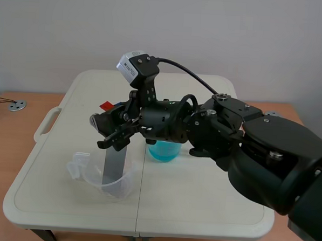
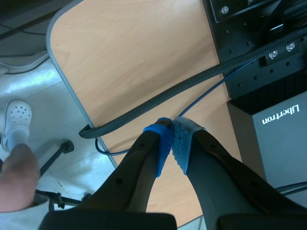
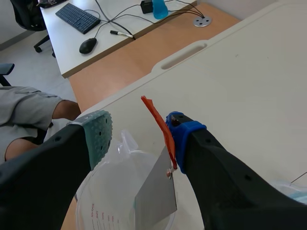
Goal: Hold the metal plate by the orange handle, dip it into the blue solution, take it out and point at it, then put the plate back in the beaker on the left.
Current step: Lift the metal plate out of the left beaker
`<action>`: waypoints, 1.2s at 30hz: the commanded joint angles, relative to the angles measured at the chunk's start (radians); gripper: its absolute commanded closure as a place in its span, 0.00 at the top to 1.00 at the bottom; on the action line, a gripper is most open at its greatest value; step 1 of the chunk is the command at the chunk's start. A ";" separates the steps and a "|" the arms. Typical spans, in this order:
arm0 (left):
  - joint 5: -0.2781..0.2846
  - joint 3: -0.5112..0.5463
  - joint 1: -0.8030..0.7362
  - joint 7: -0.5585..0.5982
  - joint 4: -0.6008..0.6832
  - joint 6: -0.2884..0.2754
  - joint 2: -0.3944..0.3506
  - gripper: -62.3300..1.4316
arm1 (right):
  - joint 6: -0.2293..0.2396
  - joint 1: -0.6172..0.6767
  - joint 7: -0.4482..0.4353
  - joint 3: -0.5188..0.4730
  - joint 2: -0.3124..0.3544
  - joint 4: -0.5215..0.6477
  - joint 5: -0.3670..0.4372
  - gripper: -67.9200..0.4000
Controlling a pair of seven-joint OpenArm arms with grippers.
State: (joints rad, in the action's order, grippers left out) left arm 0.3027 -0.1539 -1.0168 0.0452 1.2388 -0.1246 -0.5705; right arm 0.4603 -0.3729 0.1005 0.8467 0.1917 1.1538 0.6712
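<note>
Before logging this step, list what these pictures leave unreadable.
Scene view: the right gripper hides the orange handle and top of the metal plate.
Scene view: the right arm covers most of the blue solution beaker.
Right wrist view: the frame edge cuts off the plate's bottom.

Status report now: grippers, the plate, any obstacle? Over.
Left gripper shut, empty. Right gripper open above clear beaker. Metal plate stands inside it, orange handle ungripped. No obstacle seen.

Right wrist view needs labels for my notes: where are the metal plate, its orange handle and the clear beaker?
metal plate (image 3: pixel 156 199): right wrist view, on its flat grey face.
orange handle (image 3: pixel 161 124): right wrist view, midway along the strip.
clear beaker (image 3: pixel 108 184): right wrist view, on its see-through wall.
</note>
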 commanded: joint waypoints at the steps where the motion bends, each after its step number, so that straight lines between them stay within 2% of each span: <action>1: 0.000 0.002 -0.011 0.006 0.010 -0.003 0.005 0.07 | 0.004 -0.020 -0.021 -0.001 -0.004 0.009 0.014 0.35; 7: 0.000 0.002 -0.011 0.007 0.010 -0.003 0.005 0.07 | 0.009 -0.020 -0.053 -0.001 -0.005 0.010 0.006 0.26; 9: 0.000 0.002 -0.010 0.008 0.011 -0.004 0.005 0.07 | 0.026 -0.020 -0.055 -0.001 -0.008 0.010 -0.013 0.22; 13: 0.000 0.002 -0.010 0.009 0.011 -0.006 0.005 0.07 | 0.089 -0.011 -0.053 -0.001 -0.016 0.010 -0.048 0.12; 17: 0.000 -0.003 -0.010 0.009 0.010 -0.006 0.005 0.07 | 0.109 0.004 -0.055 -0.001 -0.015 0.011 -0.083 0.02; 27: 0.000 -0.003 -0.010 0.010 0.011 -0.006 0.005 0.07 | 0.112 0.013 -0.134 -0.001 -0.015 0.012 -0.127 0.02; 33: 0.000 -0.003 -0.010 0.010 0.011 -0.006 0.005 0.07 | 0.186 0.013 -0.168 -0.001 -0.015 0.024 -0.152 0.02; 36: 0.000 -0.003 -0.010 0.010 0.011 -0.006 0.005 0.07 | 0.189 0.013 -0.167 -0.001 -0.014 0.044 -0.152 0.02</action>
State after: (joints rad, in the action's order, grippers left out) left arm 0.3027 -0.1547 -1.0168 0.0456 1.2388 -0.1272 -0.5705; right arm 0.6445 -0.3481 -0.0513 0.8463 0.1883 1.1625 0.5072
